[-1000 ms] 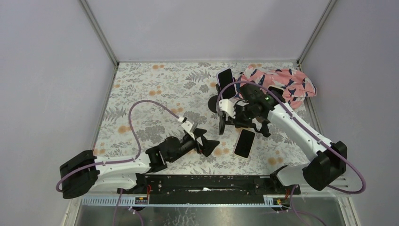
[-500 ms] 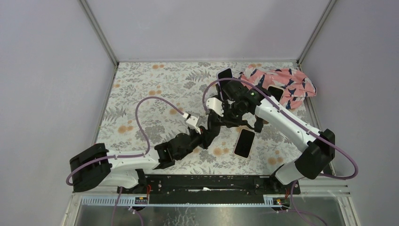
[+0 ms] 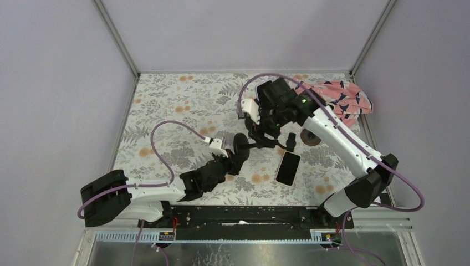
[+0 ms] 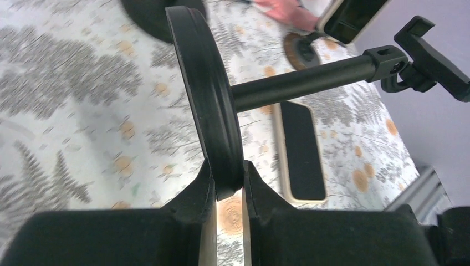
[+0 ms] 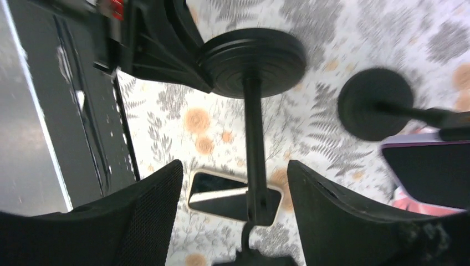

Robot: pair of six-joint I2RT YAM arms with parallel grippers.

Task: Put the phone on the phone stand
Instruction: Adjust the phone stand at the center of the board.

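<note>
**A:** The left gripper (image 4: 226, 177) is clamped on the disc rim of the phone stand (image 4: 206, 94), which is tipped on its side. And the right?

**B:** The right gripper (image 5: 233, 172) has its jaws spread, with the thin pole (image 5: 254, 144) between them, untouched as far as I can tell.

**A:** Progress?

**B:** Early, I'd judge. The phone (image 3: 288, 168), a flat glossy black slab, lies on the floral cloth (image 3: 177, 111) just beyond the left gripper, under the pole. The matte stand needs righting, then the phone seating.

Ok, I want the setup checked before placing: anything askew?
The phone stand is sideways, pole horizontal, its round base pinched in the jaws of the left gripper; the phone lies flat on the table.
</note>
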